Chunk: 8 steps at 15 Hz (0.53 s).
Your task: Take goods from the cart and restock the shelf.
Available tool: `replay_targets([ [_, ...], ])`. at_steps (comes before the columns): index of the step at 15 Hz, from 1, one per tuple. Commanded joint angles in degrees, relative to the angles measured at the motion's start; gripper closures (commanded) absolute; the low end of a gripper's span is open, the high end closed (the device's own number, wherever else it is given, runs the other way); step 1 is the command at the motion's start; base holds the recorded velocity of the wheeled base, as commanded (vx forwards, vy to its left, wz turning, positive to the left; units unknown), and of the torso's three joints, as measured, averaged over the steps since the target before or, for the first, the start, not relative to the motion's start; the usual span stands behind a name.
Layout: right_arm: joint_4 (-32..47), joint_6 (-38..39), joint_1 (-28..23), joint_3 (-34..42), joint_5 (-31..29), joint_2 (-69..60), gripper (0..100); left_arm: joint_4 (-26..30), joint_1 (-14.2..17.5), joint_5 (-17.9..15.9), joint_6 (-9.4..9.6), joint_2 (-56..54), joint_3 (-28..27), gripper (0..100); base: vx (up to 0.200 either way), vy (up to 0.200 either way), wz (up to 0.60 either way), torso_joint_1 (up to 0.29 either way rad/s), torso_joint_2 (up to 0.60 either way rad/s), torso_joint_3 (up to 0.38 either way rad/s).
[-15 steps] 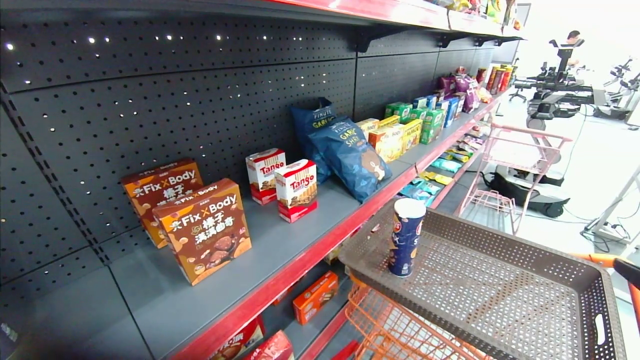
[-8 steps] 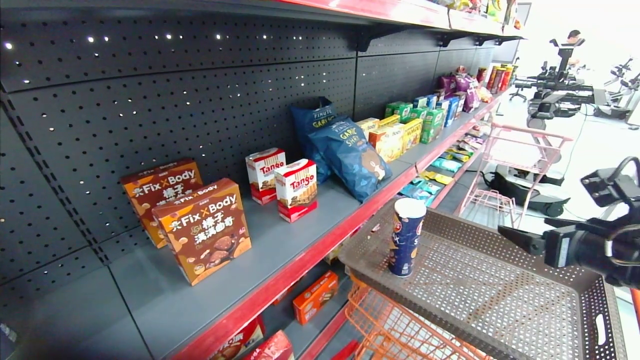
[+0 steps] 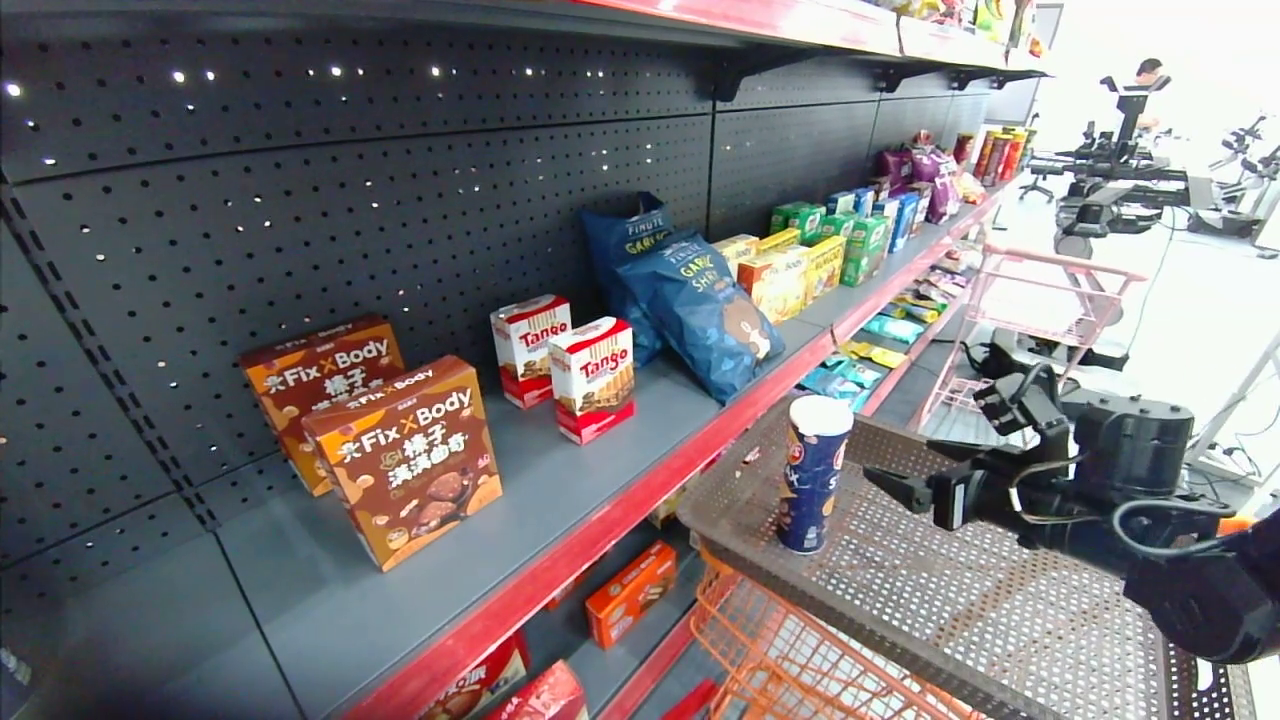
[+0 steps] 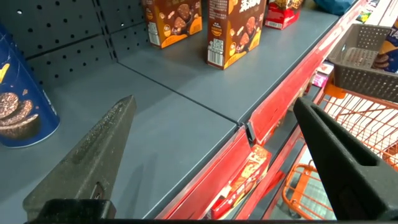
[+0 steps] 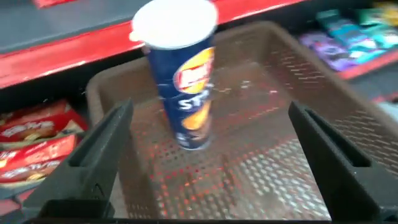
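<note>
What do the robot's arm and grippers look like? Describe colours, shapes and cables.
The right arm is matte black with a rounded joint housing and light grey cables looping along it. The right gripper has two dark, tapering fingers. The left gripper has the same flat, wedge-shaped dark grey fingers.

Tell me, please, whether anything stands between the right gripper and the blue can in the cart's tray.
Nothing visible does. The right gripper faces the upright blue can with jaws open, and only bare tray floor lies between them.
</note>
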Motion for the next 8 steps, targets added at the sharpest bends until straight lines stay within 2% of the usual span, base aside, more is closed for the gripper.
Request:
replay_targets([
  [1, -0.3, 0.0, 2.0, -2.2, 0.5, 5.4, 0, 0.0, 0.0, 0.0, -0.01, 0.1, 0.0, 0, 0.0, 0.0, 0.0, 0.0, 0.0, 0.0],
  [6, -4.9, 0.1, 3.9, -9.0, 1.9, 14.5, 0, 0.0, 0.1, 0.0, -0.01, 0.1, 0.0, 0, 0.0, 0.0, 0.0, 0.0, 0.0, 0.0],
  [8, -5.2, 0.0, 3.5, -12.3, 4.8, 16.7, 0, 0.0, 0.0, 0.0, -0.01, 0.1, 0.0, 0, 0.0, 0.0, 0.0, 0.0, 0.0, 0.0],
])
